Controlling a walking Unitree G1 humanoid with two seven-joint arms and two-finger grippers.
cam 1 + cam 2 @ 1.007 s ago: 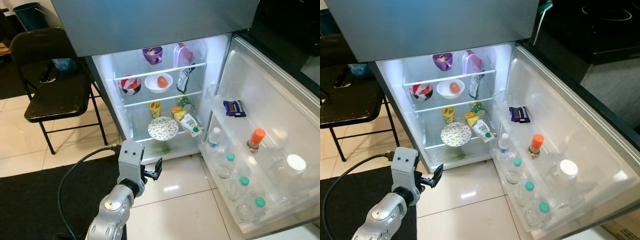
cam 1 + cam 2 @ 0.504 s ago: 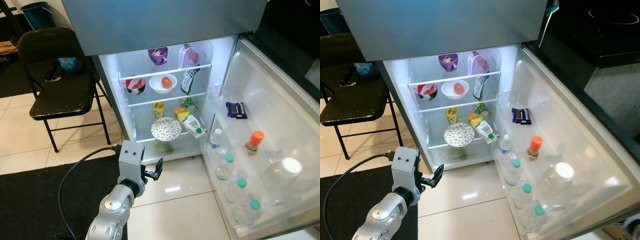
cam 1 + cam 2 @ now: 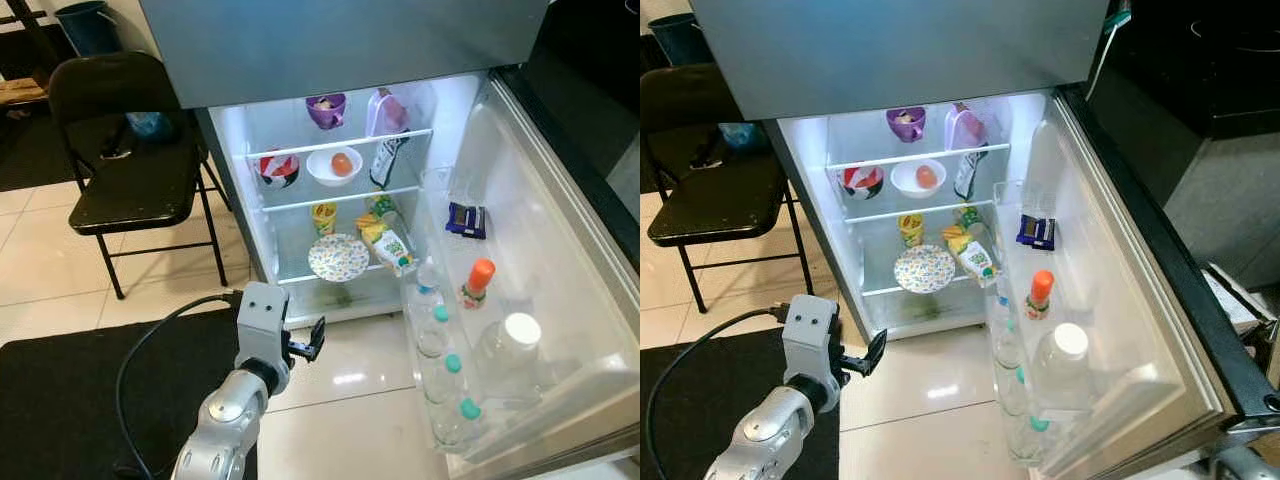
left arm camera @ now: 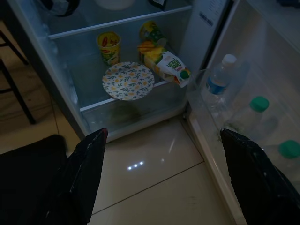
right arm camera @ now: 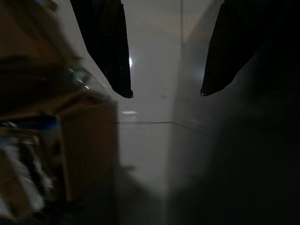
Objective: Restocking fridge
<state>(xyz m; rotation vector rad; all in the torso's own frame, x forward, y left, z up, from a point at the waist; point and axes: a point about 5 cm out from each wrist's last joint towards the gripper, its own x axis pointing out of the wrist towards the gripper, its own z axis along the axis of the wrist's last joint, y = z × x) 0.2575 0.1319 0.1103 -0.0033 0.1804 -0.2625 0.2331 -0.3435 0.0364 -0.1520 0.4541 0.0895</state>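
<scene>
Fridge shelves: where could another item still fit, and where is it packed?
Free: the middle shelf left of the red-and-white bowl is tight, but the lower shelf left of the floral plate is bare. Crowded: behind the plate, where the yellow cup and cartons cluster, and the door's bottom rack of bottles.

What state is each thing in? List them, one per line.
Fridge door: open, swung wide.
Fridge light: on.
Left gripper: jaws open, holding nothing.
Right gripper: jaws open, holding nothing.
Orange-capped bottle: upright, capped.
Floral plate: flat on the lower shelf.
Folding chair: unfolded.
</scene>
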